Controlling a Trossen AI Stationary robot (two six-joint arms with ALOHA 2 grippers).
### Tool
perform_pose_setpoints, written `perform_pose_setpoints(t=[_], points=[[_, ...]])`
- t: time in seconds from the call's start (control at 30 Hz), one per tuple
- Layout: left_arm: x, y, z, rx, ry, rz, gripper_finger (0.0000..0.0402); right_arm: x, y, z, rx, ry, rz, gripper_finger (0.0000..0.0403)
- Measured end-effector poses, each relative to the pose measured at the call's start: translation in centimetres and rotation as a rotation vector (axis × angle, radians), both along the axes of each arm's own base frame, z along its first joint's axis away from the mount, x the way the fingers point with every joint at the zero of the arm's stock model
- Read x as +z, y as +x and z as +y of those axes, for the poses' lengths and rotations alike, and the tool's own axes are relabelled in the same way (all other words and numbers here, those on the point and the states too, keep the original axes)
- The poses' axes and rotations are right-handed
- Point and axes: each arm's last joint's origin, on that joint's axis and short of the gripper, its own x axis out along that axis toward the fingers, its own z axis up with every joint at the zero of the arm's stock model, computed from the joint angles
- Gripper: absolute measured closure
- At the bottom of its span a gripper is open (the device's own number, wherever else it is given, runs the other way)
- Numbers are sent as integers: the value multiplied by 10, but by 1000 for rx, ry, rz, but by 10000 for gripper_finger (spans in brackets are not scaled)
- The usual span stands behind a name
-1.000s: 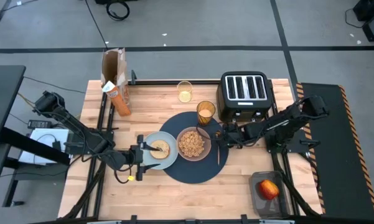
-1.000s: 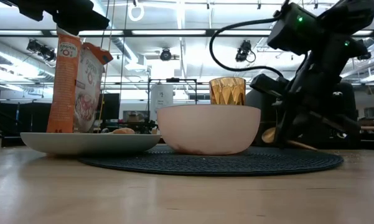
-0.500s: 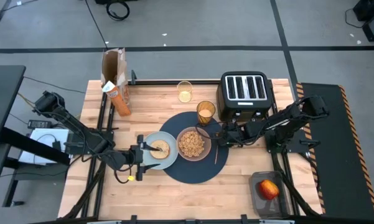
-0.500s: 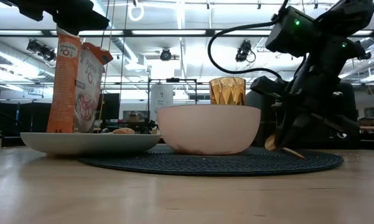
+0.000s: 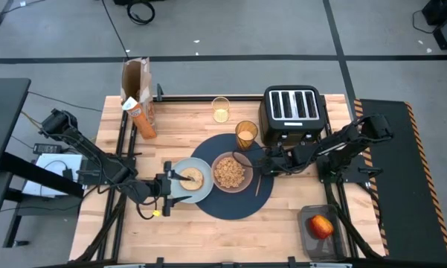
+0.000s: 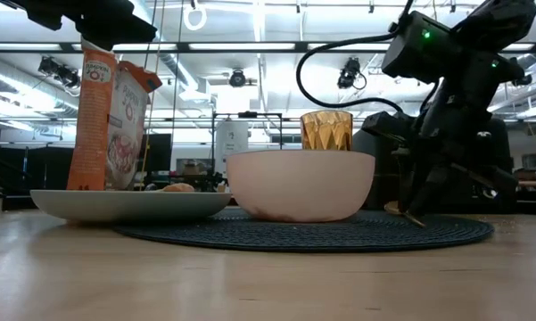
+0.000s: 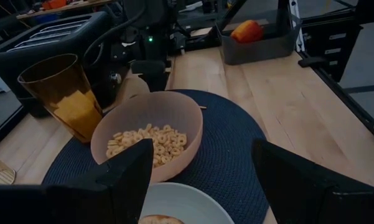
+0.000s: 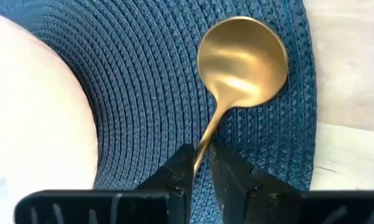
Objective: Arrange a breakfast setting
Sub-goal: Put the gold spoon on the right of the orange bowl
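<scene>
The navy placemat (image 5: 234,199) lies mid-table. On it stand the pinkish bowl (image 5: 231,172) of cereal (image 7: 150,142) and the amber tumbler (image 5: 245,134). The pale plate (image 5: 191,181) with the bagel (image 5: 192,177) overlaps the mat's left edge. My right gripper (image 8: 201,163) is slightly open around the gold spoon (image 8: 241,59), low over the mat's right part beside the bowl. My left gripper (image 5: 167,184) is open at the plate's left rim, with its fingers well above the plate (image 7: 174,202). The red apple (image 5: 320,225) lies in a dark bin at the near right. My right gripper has the spoon's handle (image 8: 206,138) loosely between its two fingers, close behind the spoon's bowl. The fingers come from above and the right, slanting down, across the handle. The spoon sits low at the mat (image 6: 401,212). Its free handle end (image 5: 256,190) points toward the near edge.
The black toaster (image 5: 291,112) stands behind my right gripper. An orange cereal box (image 5: 137,97) and a clear glass (image 5: 221,109) stand at the far edge. The bin (image 5: 323,242) holding the apple takes the near right corner. Bare wood lies along the near edge.
My right gripper has come down toward the placemat with the spoon and gone slightly toward the bowl. The spoon was held tilted above the mat and is now down at mat level. My left arm has kept still.
</scene>
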Motion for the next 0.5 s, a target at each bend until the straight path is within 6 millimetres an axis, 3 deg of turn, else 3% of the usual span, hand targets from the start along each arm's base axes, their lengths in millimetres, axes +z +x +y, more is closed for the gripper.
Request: perform_pose_setpoints(t=[0.27, 0.5], points=[[0, 0, 0, 0, 0, 0, 123, 23, 9, 0, 45, -92, 97, 339], [0, 0, 0, -3, 11, 1, 123, 35, 24, 8, -14, -52, -49, 339]])
